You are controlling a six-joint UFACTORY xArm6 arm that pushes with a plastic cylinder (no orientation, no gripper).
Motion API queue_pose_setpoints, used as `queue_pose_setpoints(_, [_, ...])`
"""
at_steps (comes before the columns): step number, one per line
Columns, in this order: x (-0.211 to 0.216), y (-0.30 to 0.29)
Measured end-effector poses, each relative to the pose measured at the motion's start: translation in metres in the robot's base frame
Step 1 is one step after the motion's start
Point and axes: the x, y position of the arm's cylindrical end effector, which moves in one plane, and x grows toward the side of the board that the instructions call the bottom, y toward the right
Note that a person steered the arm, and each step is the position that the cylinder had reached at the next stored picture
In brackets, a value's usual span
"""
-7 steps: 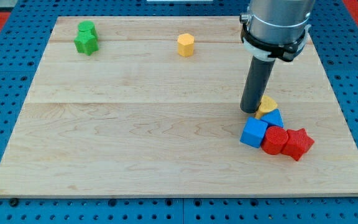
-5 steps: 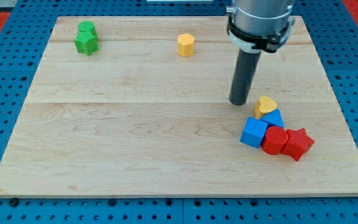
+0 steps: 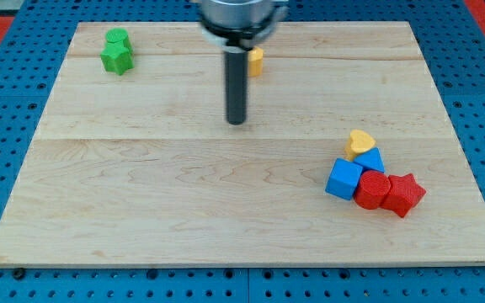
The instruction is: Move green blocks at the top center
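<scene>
Starting at the view's left: the two green blocks sit up in the top-left corner of the wooden surface (image 3: pixel 141 194). There's a green block (image 3: pixel 118 37) at the back whose shape I can't really make out, and a green star block (image 3: pixel 117 58) right in front of it, the two touching or as good as touching. So the green stuff is at the top left, well apart from the top center.

Moving toward the middle, the dark rod comes down from the view's top and my tip (image 3: pixel 237 122) rests on bare wood a bit left of center, in the upper half of the surface. It's touching nothing. The greens are well off to its left and higher up. No fingers on this rig at all, just the plain rod, so there's nothing to call wide, narrow or holding.

Just right of the rod, near the top center, a yellow block (image 3: pixel 256 61) peeks out from behind it, partly hidden, so I can't call its shape for sure.

Then over on the view's right, lower down, there's a tight cluster: a yellow heart-ish block (image 3: pixel 360 141) at the top, a small blue block (image 3: pixel 371 159) right under it, a blue cube (image 3: pixel 343 179) to the lower left, a red block (image 3: pixel 371 190) beside that, and a red star block (image 3: pixel 403 194) at the far right. They're all packed together, touching their neighbours, well apart from my tip.
</scene>
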Motion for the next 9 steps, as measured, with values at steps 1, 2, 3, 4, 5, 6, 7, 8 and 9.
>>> queue_pose_setpoints(1, [-0.026,-0.067])
queue_pose_setpoints(2, [-0.057,-0.111])
queue_pose_setpoints(3, [-0.075,-0.123])
queue_pose_setpoints(4, [-0.091,-0.152])
queue_pose_setpoints(5, [-0.105,-0.169])
queue_pose_setpoints(6, [-0.116,-0.187])
queue_pose_setpoints(7, [-0.114,-0.197])
queue_pose_setpoints(8, [-0.125,-0.213])
queue_pose_setpoints(9, [-0.143,-0.214])
